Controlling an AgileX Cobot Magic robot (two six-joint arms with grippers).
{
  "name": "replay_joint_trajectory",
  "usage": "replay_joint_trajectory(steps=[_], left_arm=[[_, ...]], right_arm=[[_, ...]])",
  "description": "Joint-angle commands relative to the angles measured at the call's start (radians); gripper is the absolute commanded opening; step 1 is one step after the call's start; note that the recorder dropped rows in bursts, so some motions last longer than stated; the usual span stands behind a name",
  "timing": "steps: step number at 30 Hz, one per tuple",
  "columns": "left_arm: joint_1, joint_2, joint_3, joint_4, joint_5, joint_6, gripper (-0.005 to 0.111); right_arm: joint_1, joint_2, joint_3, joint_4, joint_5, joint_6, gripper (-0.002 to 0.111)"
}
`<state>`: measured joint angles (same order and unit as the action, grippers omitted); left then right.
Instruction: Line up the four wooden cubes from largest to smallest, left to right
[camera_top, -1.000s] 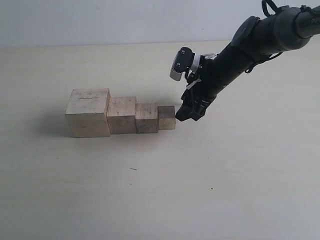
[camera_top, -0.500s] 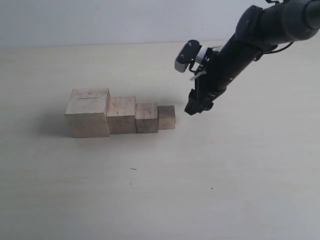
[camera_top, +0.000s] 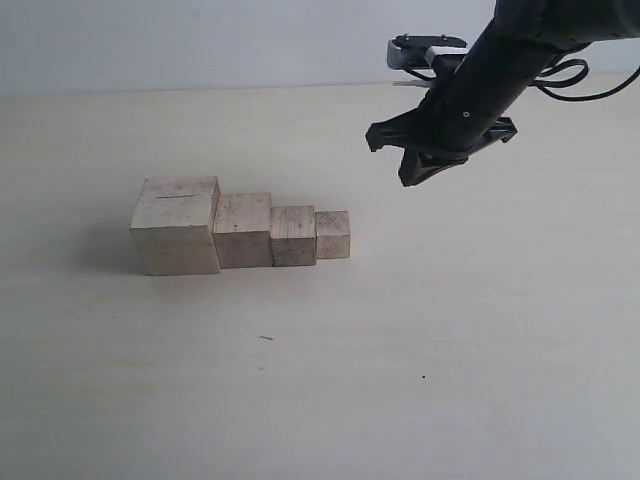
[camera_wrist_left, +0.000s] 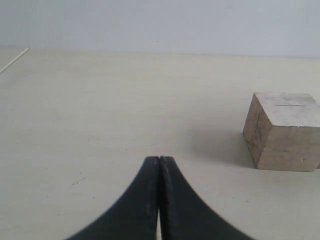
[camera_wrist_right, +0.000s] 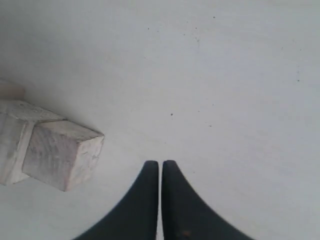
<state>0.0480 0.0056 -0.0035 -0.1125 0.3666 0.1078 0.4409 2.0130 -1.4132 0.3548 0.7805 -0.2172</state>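
In the exterior view the four wooden cubes are sitting in one row on the worktop (camera_top: 450, 350), running from 9 o'clock to 3 o'clock. The largest cube (camera_top: 177, 225) is taking the 9 o'clock end, then the second cube (camera_top: 244, 230), the third cube (camera_top: 294, 236) and the smallest cube (camera_top: 333, 235) at the 3 o'clock end. Each is touching its neighbour, and all are standing upright. The right gripper (camera_top: 410, 178) is hanging in the air at about 2 o'clock from the smallest cube, well apart from it and holding nothing. This view is not making plain how its jaws are standing.

The right wrist view is settling that: the right gripper (camera_wrist_right: 160, 162) is showing its two dark fingers pressed together, tip to tip, with nothing between them. The smallest cube (camera_wrist_right: 62, 155) is lying off to one side of those tips, apart from them, with part of the third cube (camera_wrist_right: 15, 140) showing behind it.

The left gripper is not appearing in the exterior view at all. Only the left wrist view is showing the left gripper (camera_wrist_left: 159, 159), closed and empty, high over bare worktop. That view is catching just one block, the largest cube (camera_wrist_left: 285, 130), lying well apart from the tips with its thin slit mark facing up.
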Motion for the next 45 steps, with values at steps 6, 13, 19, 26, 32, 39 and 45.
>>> replay_joint_trajectory(steps=[6, 13, 19, 26, 32, 39, 45], left_arm=[[-0.001, -0.006, 0.003, 0.001, -0.012, -0.008, 0.000], [-0.001, -0.006, 0.003, 0.001, -0.012, -0.008, 0.000], [-0.001, -0.006, 0.003, 0.001, -0.012, -0.008, 0.000], [-0.001, -0.006, 0.003, 0.001, -0.012, -0.008, 0.000], [-0.001, -0.006, 0.003, 0.001, -0.012, -0.008, 0.000], [-0.001, -0.006, 0.003, 0.001, -0.012, -0.008, 0.000], [-0.001, -0.006, 0.003, 0.001, -0.012, -0.008, 0.000]], right_arm=[[0.002, -0.143, 0.106, 0.131, -0.165, 0.009, 0.000], [0.119, -0.575, 0.428, 0.131, -0.453, 0.007, 0.000], [0.135, -0.719, 0.481, 0.139, -0.309, 0.063, 0.000], [0.135, -0.744, 0.481, 0.139, -0.287, 0.063, 0.000], [0.135, -0.744, 0.481, 0.139, -0.287, 0.063, 0.000], [0.135, -0.743, 0.481, 0.139, -0.296, 0.063, 0.000], [0.135, -0.743, 0.481, 0.139, -0.296, 0.063, 0.000]])
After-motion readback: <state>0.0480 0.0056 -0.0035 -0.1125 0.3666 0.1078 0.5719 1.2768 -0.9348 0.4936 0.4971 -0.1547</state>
